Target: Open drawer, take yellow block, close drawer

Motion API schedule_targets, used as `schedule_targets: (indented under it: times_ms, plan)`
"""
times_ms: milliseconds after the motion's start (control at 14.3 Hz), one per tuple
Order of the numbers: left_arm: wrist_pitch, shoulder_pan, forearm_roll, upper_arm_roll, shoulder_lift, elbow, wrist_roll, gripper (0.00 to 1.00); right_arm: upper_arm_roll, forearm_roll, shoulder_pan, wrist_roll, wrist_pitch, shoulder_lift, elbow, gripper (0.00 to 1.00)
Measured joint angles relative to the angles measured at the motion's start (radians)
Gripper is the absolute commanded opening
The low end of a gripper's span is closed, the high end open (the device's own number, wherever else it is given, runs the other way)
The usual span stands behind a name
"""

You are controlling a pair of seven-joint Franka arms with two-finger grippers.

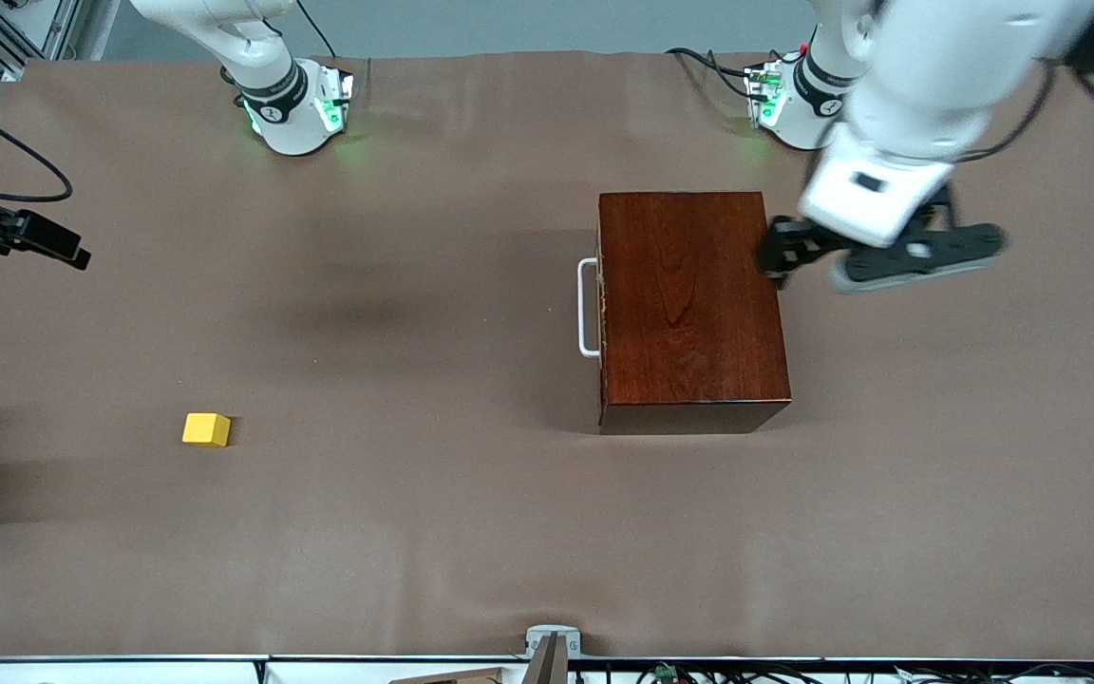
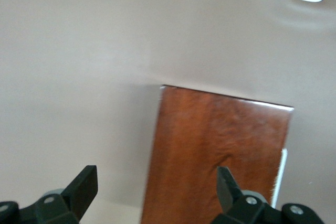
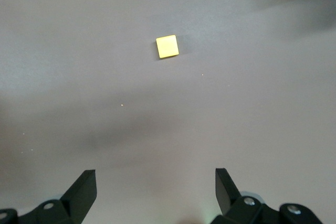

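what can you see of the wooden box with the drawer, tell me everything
The wooden box is glossy reddish-brown with visible grain, standing flat on the brown table cover toward the left arm's end. Its drawer looks shut, the white U-shaped bar handle facing the right arm's end. The left gripper hangs open over the box's edge away from the handle; contact is unclear.

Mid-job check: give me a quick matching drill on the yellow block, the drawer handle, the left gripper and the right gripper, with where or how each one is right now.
Things:
1. yellow block
2. drawer handle
3. left gripper
4. right gripper

Places or states:
A. open, up over the wooden box's edge at the left arm's end
B. lying on the bare table, outside the box
C. white, close against the box's front
D. open, up over the right arm's end of the table

Pairs: 1-B, 2-C, 3-A, 4-D
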Motion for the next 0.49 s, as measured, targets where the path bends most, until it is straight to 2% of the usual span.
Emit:
schedule_targets:
  times_ms: [280, 349, 489]
  plan:
    - [-0.029, 0.211, -0.076, 0.011, -0.038, -0.015, 0.329, 1.00, 0.000, 0.000, -0.002, -0.031, -0.025, -0.002, 0.002, 1.00]
    - [-0.031, 0.226, -0.089, 0.038, -0.042, -0.021, 0.389, 1.00, 0.000, 0.000, -0.002, -0.032, -0.028, -0.002, 0.003, 1.00]
    - [-0.033, 0.182, -0.127, 0.154, -0.056, -0.042, 0.465, 1.00, 0.002, 0.000, -0.002, -0.033, -0.036, -0.005, 0.005, 1.00]
